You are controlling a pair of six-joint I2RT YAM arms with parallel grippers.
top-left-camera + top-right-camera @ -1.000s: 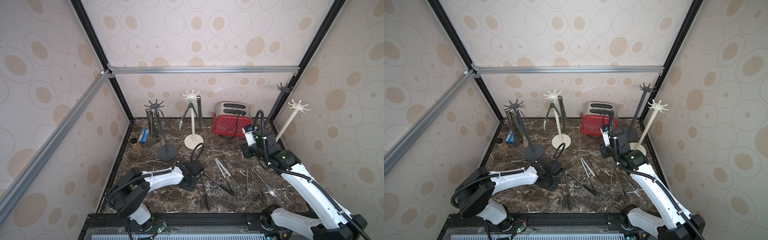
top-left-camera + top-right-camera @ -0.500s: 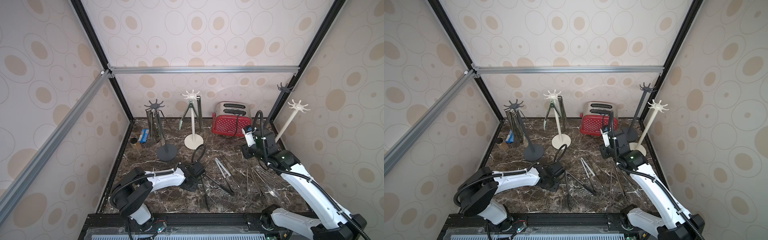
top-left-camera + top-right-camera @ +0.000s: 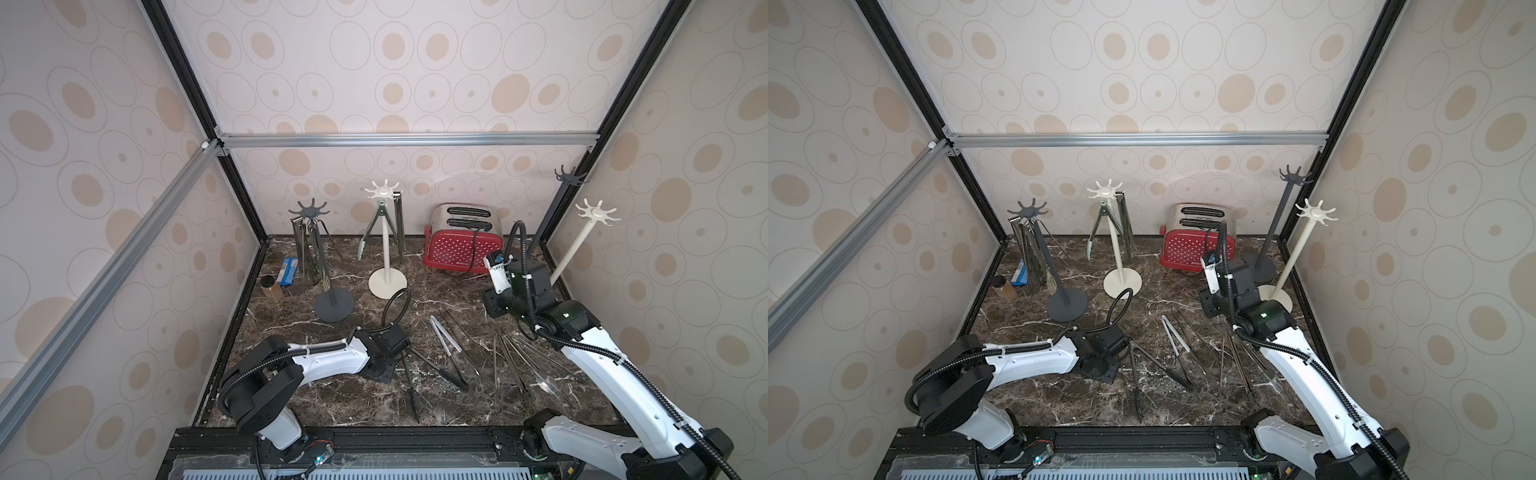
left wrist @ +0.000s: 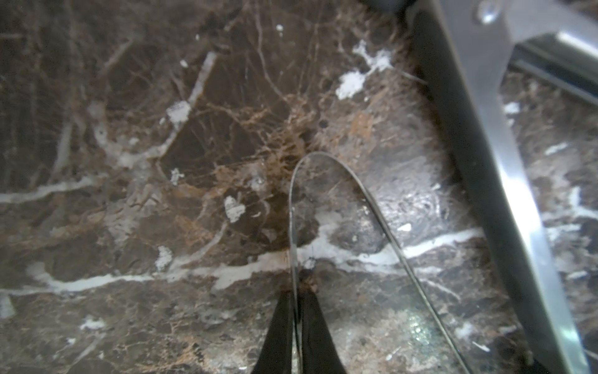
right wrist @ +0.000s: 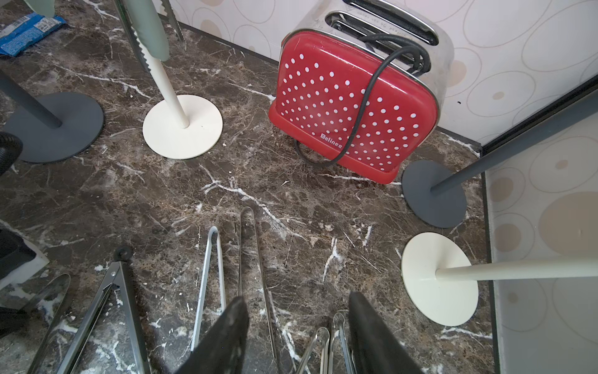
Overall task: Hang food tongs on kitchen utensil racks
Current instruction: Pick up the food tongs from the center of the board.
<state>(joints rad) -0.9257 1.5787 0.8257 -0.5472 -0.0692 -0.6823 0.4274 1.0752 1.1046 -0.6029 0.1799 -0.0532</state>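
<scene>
My left gripper (image 4: 296, 294) is shut on one thin arm of slim steel food tongs (image 4: 326, 162) whose looped end lies on the marble. In both top views that gripper (image 3: 399, 359) sits low at the table's middle front. Heavier hinged tongs (image 4: 485, 136) lie right beside it. My right gripper (image 5: 297, 298) is open and raised over loose tongs (image 5: 326, 340), holding nothing. Kitchen utensil racks: a dark grey one (image 3: 309, 212) and a cream one (image 3: 384, 191) carry hanging tongs; a dark grey one (image 3: 567, 176) and a cream one (image 3: 596, 212) stand bare at the right.
A red dotted toaster (image 3: 461, 245) stands at the back. A blue packet (image 3: 288, 270) and a brown jar (image 3: 272, 289) lie by the left wall. White tongs (image 3: 444, 338) and several steel tongs (image 3: 515, 365) are spread over the front right of the marble.
My left gripper has closed onto the thin tongs arm and its wrist has dropped a little lower over the table. The right arm has stayed still.
</scene>
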